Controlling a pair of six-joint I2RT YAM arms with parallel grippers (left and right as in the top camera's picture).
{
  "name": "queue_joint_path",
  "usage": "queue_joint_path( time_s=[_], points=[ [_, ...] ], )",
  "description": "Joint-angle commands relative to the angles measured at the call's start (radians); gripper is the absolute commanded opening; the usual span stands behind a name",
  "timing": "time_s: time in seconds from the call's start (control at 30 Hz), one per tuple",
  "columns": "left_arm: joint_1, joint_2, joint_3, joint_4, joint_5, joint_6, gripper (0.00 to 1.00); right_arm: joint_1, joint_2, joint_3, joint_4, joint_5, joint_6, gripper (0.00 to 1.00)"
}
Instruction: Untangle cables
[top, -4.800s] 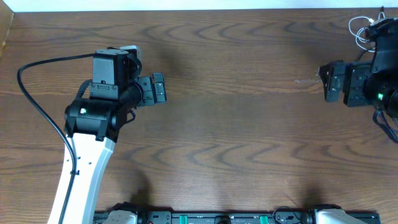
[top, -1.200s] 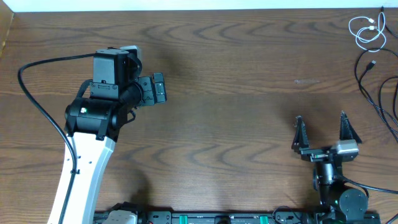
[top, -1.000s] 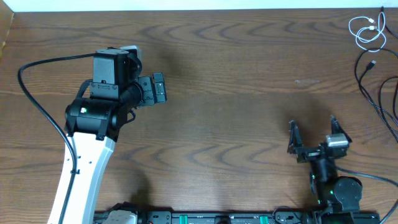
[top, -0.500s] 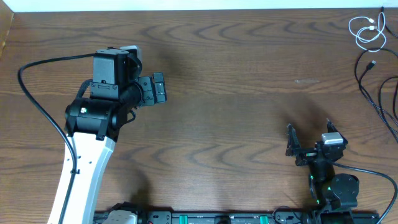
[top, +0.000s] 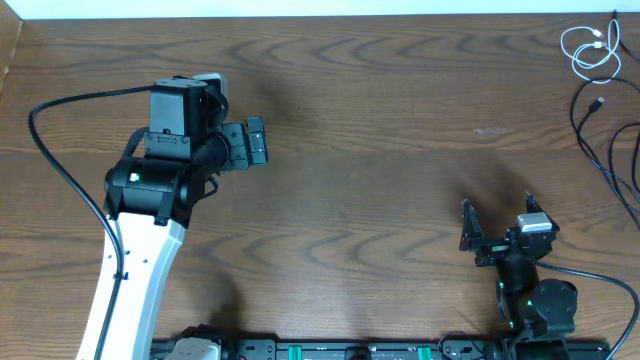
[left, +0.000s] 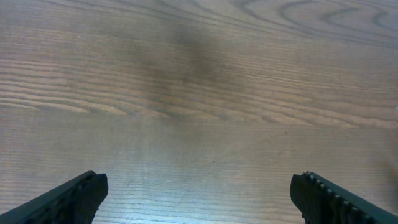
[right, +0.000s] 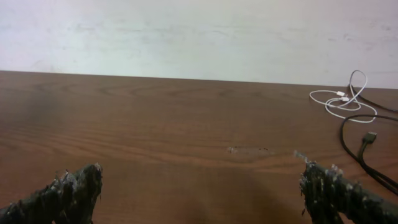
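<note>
— Where do the cables lie?
— The white cable is coiled in small loops in the far right corner of the wooden surface, close to its far edge. The black cable trails just beside it along the right side and runs off the frame.
— Do they touch?
— Their strands come close near the corner; whether they cross cannot be told. The right wrist view shows the black cable's plug lying apart from the white loops.
— Room for moving?
— Open wood fills the middle. The left fingers hover over the left half, spread wide, gripping nothing; the left wrist view catches only their tips at its bottom corners. The right fingers stand near the front edge, equally wide and empty, well apart from both cables.
— Anything cut off?
— The left arm and the right arm leave the frame at the bottom, and a thick black wire loops out beside the left arm.
</note>
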Motion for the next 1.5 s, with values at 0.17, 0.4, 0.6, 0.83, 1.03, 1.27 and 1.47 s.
queue_joint_path(
  time_s=[0.17, 0.4, 0.6, 0.83, 1.03, 1.27, 1.47],
  points=[
    [0.0, 0.004, 0.017, -0.01, -0.039, 0.01, 0.99, 0.009, -0.006, -0.001, -0.004, 0.0, 0.013, 0.99],
    [0.0, -0.126, -0.025, 0.0, -0.06, 0.01, 0.99, 0.009, -0.006, -0.001, -0.004, 0.0, 0.013, 0.99],
    [0.034, -0.351, -0.217, 0.138, -0.111, 0.01, 0.99, 0.009, -0.006, -0.001, -0.004, 0.0, 0.013, 0.99],
    [0.117, -0.646, -0.536, 0.406, -0.111, 0.01, 0.99, 0.009, -0.006, -0.001, -0.004, 0.0, 0.013, 0.99],
    [0.151, -0.865, -0.761, 0.631, -0.111, 0.01, 0.99, 0.009, -0.006, -0.001, -0.004, 0.0, 0.013, 0.99],
    [0.153, -1.06, -0.999, 0.862, -0.111, 0.01, 0.99, 0.009, -0.006, -0.001, -0.004, 0.0, 0.013, 0.99],
    [0.166, -1.167, -1.142, 0.988, -0.111, 0.013, 0.99, 0.009, -0.006, -0.001, -0.004, 0.0, 0.013, 0.99]
  ],
)
